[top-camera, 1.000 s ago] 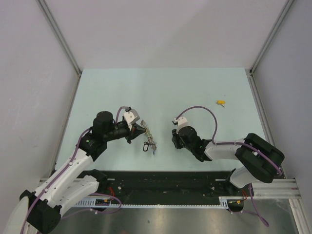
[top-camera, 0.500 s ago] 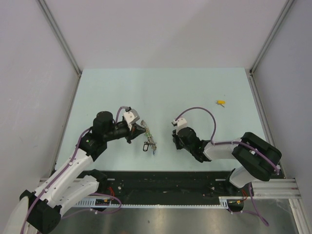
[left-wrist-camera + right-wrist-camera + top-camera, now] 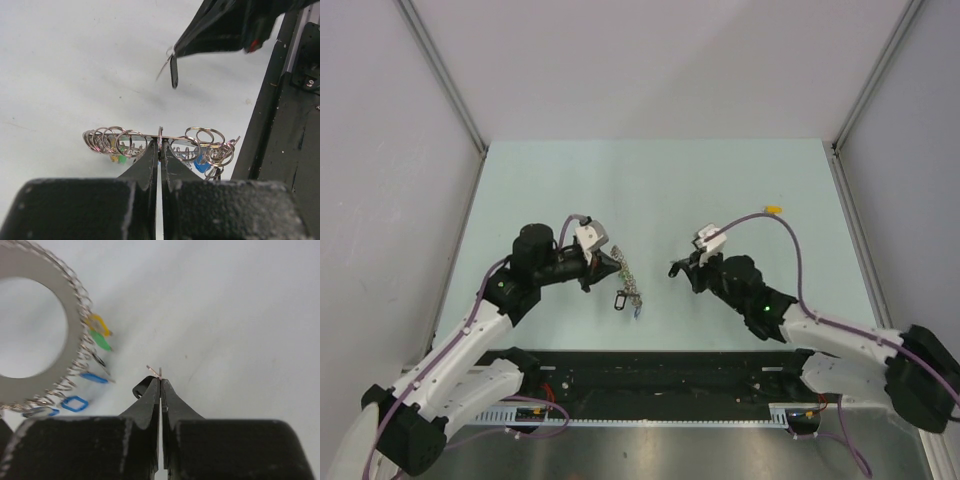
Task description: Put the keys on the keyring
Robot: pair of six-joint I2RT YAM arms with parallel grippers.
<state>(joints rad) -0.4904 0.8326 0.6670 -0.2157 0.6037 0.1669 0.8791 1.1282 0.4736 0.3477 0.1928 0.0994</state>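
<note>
My left gripper (image 3: 604,263) is shut on the rim of the keyring (image 3: 626,281), a large ring strung with silver keys, and holds it on edge well above the table. In the left wrist view the fingertips (image 3: 160,145) pinch the keyring (image 3: 125,142) at its middle. My right gripper (image 3: 677,270) is shut on the black-tagged key (image 3: 142,388), to the right of the keyring (image 3: 75,320). The key's black tag (image 3: 173,71) hangs under the right gripper, apart from the ring. The yellow-tagged key (image 3: 773,210) lies alone at the table's far right.
A black rail (image 3: 660,372) runs along the near edge of the pale green table (image 3: 660,190). Grey walls stand on three sides. The right arm's purple cable (image 3: 790,240) arcs over the table's right half.
The right arm has swung its elbow out to the right and lower. Its gripper has risen and stays right of the keyring. The left arm and keyring have barely moved.
</note>
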